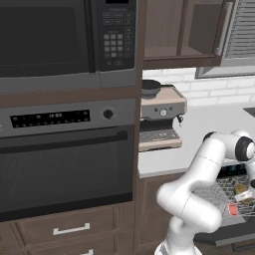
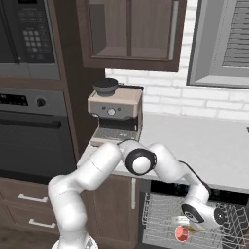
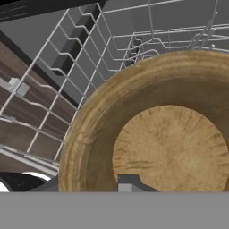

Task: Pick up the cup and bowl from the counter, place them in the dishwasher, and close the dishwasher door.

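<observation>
Bowl (image 3: 165, 147) sits right under the hand cam, tan wood grain, rim and flat bottom plain to see, lying in the wire rack (image 3: 112, 49) of the dishwasher (image 2: 194, 214).

Largest to smallest:
- Oven (image 1: 64, 164), black glass front w/ bar handle, far left; microwave (image 1: 60, 40) above it.
- Counter (image 2: 204, 141), pale slab, espresso machine (image 2: 116, 114) at its left end w/ black pot-like vessel (image 2: 105, 86) on top.
- Arm bends down from counter height into the open dishwasher, rack pulled out.
- Gripper (image 2: 192, 224) low over the rack, right at the bowl. One dark fingertip (image 3: 129, 183) shows inside the bowl, at its near rim. Other tip not made out, so can't tell if claw is apart or clamped on the rim.
- Bowl (image 1: 242, 191) in rack, just beside the hand in the left base view.
- Cup (image 2: 181, 234), small, red, in the rack, close below and left of the gripper in the right base view; touching the bowl or not, can't tell.
</observation>
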### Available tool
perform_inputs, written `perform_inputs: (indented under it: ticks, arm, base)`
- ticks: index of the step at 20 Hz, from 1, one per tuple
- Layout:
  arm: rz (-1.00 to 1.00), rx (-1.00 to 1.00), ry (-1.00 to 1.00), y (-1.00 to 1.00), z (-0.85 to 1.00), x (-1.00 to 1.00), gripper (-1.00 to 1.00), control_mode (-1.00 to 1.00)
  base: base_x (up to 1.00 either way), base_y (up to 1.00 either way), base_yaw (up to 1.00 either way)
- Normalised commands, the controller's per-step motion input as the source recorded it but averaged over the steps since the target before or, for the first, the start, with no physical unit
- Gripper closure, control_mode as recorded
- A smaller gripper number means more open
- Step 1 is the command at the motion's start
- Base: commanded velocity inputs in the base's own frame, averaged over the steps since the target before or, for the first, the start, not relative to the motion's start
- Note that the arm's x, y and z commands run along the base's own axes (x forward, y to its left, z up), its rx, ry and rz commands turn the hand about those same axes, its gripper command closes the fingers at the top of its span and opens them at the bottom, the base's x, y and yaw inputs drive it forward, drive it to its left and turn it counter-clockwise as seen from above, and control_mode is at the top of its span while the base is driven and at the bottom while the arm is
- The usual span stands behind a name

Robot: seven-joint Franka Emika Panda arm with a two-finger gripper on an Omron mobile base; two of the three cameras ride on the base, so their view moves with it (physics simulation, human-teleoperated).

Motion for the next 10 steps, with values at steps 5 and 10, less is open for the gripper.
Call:
perform_inputs:
  ticks: [5,10]
  arm:
    - [0.0,0.01,-0.01,-0.02,0.17,-0.02,1.0,-1.0]
    - [-0.05,0.03,-0.04,0.0,0.35,0.32,1.0,-1.0]
  base:
    - [0.0,0.0,0.0]
    - [0.0,0.0,0.0]
